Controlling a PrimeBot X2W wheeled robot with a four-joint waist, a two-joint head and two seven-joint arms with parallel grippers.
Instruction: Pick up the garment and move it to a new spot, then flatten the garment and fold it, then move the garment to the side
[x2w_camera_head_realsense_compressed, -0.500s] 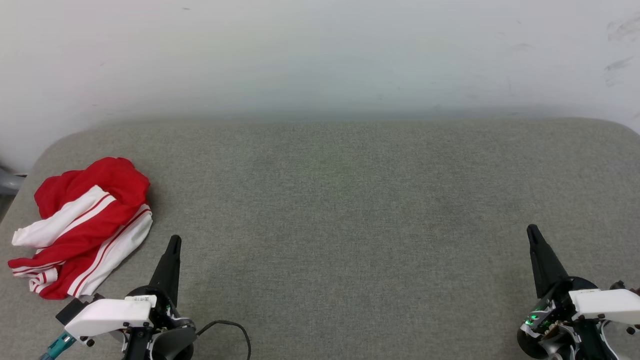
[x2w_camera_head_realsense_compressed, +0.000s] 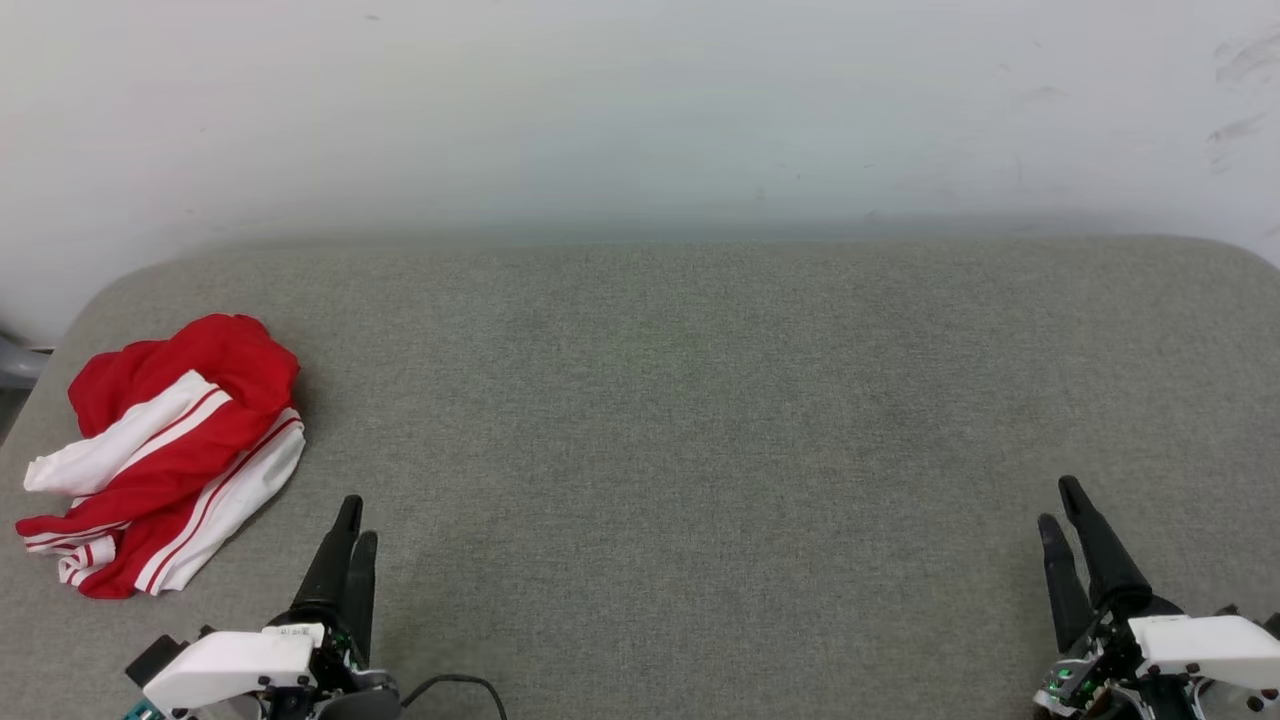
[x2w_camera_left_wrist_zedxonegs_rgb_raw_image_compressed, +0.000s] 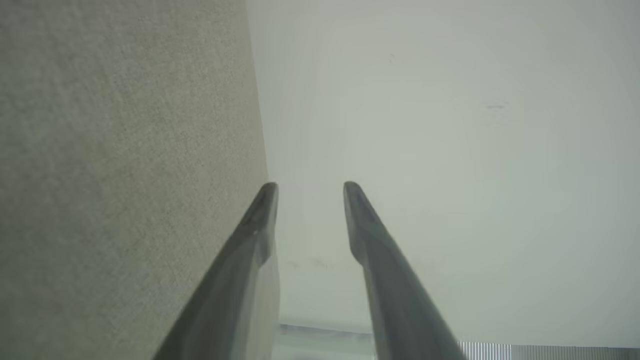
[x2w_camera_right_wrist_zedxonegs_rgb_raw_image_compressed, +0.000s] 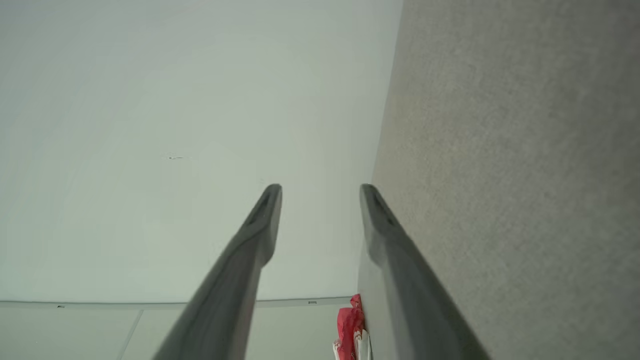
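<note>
1. Head view first: we see the garment (x2w_camera_head_realsense_compressed: 165, 450) crumpled at the far left of the grey surface (x2w_camera_head_realsense_compressed: 700, 420), its red body and white striped sleeves bunched together.
2. Compared with half a second ago, both tools sit lower in that view, and each now shows two fingers where one showed. The garment has not shifted.
3. Our left tool (x2w_camera_head_realsense_compressed: 358, 520) stands near the garment's lower right edge but apart from it. Our right tool (x2w_camera_head_realsense_compressed: 1057, 502) is well apart, at the other side.
4. Both wrist views show the fingers parted a moderate way with nothing between them (a sliver of red cloth shows low in the right wrist view).
5. We judge the pickup has not begun. The nearer left tool would need to swing left onto the heap.
</note>
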